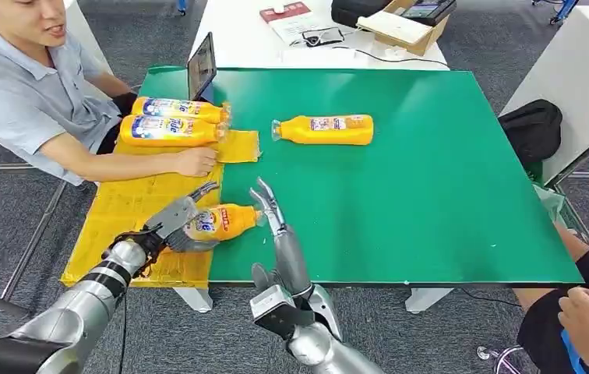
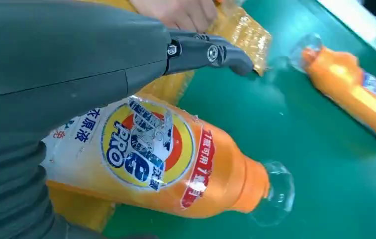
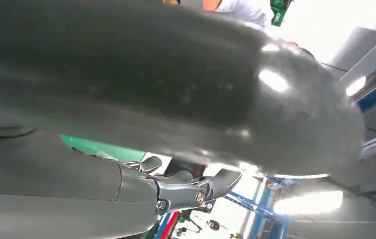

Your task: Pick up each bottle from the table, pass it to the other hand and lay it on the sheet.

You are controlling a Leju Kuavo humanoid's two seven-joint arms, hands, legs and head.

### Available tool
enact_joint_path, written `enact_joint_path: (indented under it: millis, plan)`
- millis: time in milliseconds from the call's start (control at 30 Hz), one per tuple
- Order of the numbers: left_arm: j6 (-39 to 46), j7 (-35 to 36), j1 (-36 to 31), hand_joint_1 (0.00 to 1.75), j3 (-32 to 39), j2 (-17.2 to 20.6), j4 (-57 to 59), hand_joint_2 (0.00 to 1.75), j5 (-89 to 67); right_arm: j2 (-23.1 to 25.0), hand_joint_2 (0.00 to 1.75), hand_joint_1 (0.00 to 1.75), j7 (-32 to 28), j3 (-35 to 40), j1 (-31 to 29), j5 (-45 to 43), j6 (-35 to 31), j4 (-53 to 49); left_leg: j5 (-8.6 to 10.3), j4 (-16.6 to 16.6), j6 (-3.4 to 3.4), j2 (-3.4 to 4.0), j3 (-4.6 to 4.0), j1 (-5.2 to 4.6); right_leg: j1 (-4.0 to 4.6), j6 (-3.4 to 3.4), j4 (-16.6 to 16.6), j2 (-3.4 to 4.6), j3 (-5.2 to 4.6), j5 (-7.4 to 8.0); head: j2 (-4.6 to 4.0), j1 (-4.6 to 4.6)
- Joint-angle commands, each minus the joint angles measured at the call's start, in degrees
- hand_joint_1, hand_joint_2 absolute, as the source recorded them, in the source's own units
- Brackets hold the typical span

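Right hand (image 1: 276, 234) fingers apart, empty; left hand (image 1: 168, 222) fingers open above orange clear-capped bottle (image 1: 225, 221).

Left hand (image 1: 168, 224) hides bottle's (image 1: 225, 221) base; label txt blurred.

My arms are silver metal tubes w/ black bands near the wrists. Lower left of the head view: my left arm (image 1: 81, 308), brushed silver, black ribbed ring, then a dark cuff w/ thin black cables. Left hand (image 1: 173, 222) has a grey ribbed cover and darker, slim fingers. Lower centre: my right hand (image 1: 280, 241), grey-silver w/ a boxy grey wrist block. Wrist views: matte grey thumb shell, dark fingers (image 2: 211, 52) w/ small silver screws at the pivots.
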Motion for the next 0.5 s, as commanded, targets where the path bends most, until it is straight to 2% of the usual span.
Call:
enact_joint_path:
  millis: [33, 100, 133, 400, 500]
  plan:
    - [-2.48, -3.63, 4.64, 0.00, -1.78, 1.97, -3.16, 0.00, 3.19, -2.09, 0.00, 0.00, 0.04, 2.51, -3.27, -0.37, -0.37, 4.63, -0.08, -0.07, -0.05, 0.24, 0.26, 0.02, 0.02, -0.11, -0.07, 0.27, 0.18, 0.00, 0.00, 0.00]
    - [-1.33, -3.95, 6.21, 0.00, -0.93, 2.00, -6.44, 0.00, 4.95, -2.19, 0.00, 0.00, 0.04, 2.28, -3.09, -0.27, -0.78, 4.64, -0.10, -0.08, -0.07, 0.31, 0.30, 0.04, 0.04, -0.13, -0.10, 0.34, 0.23, 0.01, 0.00, 0.00]
    - [-1.33, -3.95, 6.21, 0.00, -0.93, 2.00, -6.44, 1.75, 4.95, -2.19, 0.00, 0.00, 0.04, 2.28, -3.09, -0.27, -0.78, 4.64, -0.14, -0.09, -0.08, 0.39, 0.37, 0.05, 0.05, -0.16, -0.11, 0.42, 0.27, 0.00, 0.00, -0.02]
    - [10.69, 3.45, 13.31, 0.00, 10.91, -7.61, -29.38, 1.75, 22.38, -2.15, 0.00, 0.00, 0.04, 0.44, -0.52, 1.76, -4.55, 2.46, -0.18, 0.05, -0.05, 0.04, 0.21, 0.08, 0.08, -0.13, -0.04, 0.03, 0.20, -0.15, 0.00, -0.02]
    - [11.52, 4.26, 13.53, 0.00, 12.89, -8.90, -31.40, 1.75, 26.99, -2.15, 0.00, 0.00, 0.04, -0.25, -0.18, 1.76, -5.43, 1.83, -0.14, 0.16, -0.04, -0.10, -0.05, 0.07, 0.08, -0.09, 0.05, -0.10, -0.02, -0.16, 0.00, -0.02]
